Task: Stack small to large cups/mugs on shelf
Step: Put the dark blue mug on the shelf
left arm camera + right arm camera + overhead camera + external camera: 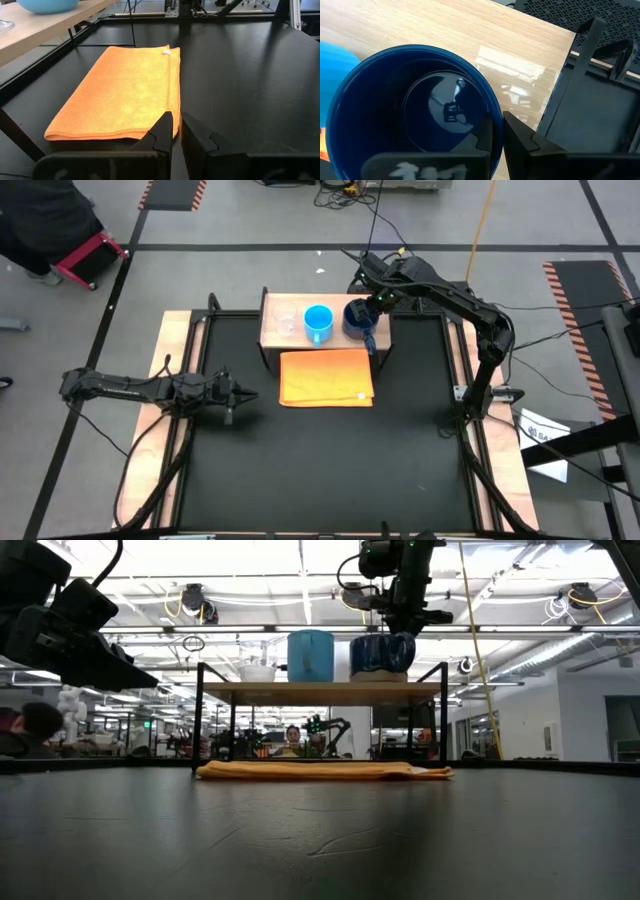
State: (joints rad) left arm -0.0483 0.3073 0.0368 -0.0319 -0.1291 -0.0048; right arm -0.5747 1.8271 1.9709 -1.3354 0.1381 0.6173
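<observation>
Only the right wrist view looks down into the dark-blue mug (pixel 410 115): a glossy round interior with a reflection at its bottom, standing on the pale wood grain of the shelf (pixel 470 35). There the right gripper (pixel 497 131) has its two dark fingers nearly together, pinching the mug's rim, one inside and one outside the wall.

The high view shows the order on the shelf (pixel 270 340): the tiny clear glass cup (pixel 287 320) farthest from the right arm, the light-blue mug (pixel 318 321) in the middle with its handle toward the cloth, and the dark-blue mug (pixel 357 319) at the right end under the right gripper (pixel 366 311).

The low view shows the height: a thin board on a black frame (pixel 200 720), with the mugs upright above the flat orange cloth (pixel 325 770).

The left wrist view gives the cloth's (pixel 125 92) soft, nubby weave and folded, stitched edge. The left gripper (pixel 176 129) hovers near it over the black table (pixel 250 75), fingers pressed almost together, holding nothing.
</observation>
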